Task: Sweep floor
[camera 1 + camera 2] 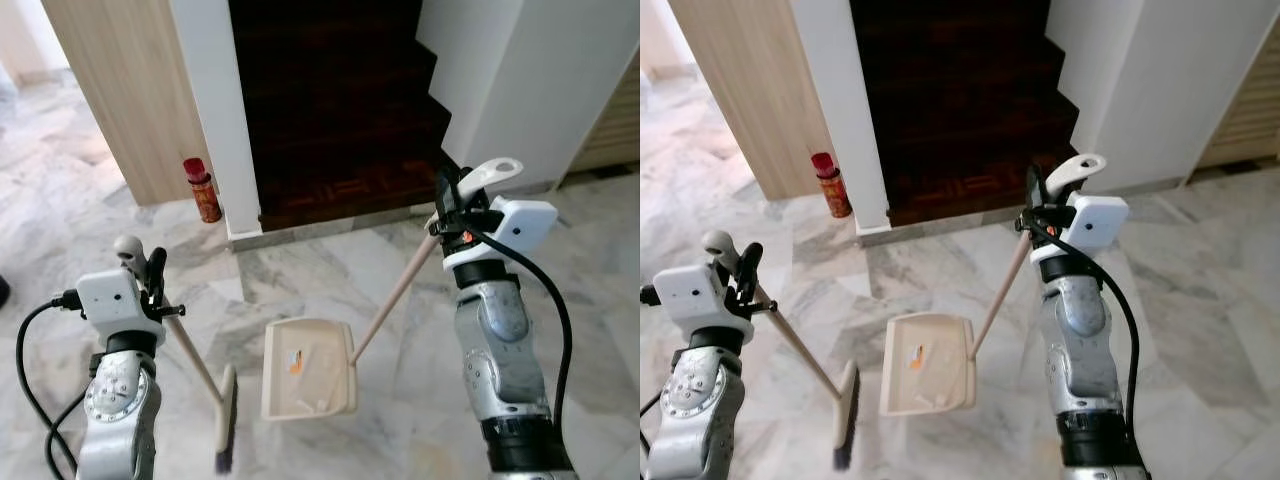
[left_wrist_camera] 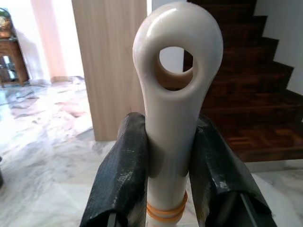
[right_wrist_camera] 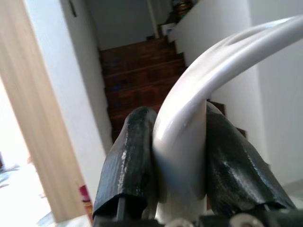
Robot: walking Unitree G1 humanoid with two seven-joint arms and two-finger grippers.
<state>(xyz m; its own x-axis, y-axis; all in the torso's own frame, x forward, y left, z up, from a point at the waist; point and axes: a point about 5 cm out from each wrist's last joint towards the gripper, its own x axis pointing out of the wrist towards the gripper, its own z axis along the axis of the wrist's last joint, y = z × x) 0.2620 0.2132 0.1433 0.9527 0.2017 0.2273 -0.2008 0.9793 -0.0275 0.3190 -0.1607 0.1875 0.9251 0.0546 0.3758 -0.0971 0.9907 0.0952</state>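
Gripping one broom (image 1: 205, 375) by its handle, left gripper (image 2: 173, 161) clamped; right gripper (image 3: 180, 161) clamped on one dustpan (image 1: 308, 368) handle; one red can (image 1: 203, 190) by wall.

Cream dustpan (image 1: 308, 367) with an orange mark; grey-veined white marble floor (image 1: 600, 300). Dark brown wooden stairs (image 1: 335, 110). Red can (image 1: 203, 189)

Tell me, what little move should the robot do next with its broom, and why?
Probably keep the broom beside the dustpan, as the litter is already in the pan. The left gripper is shut on the broom handle, the right gripper holds the dustpan on the floor, and the bristles sit just beside the pan's side.
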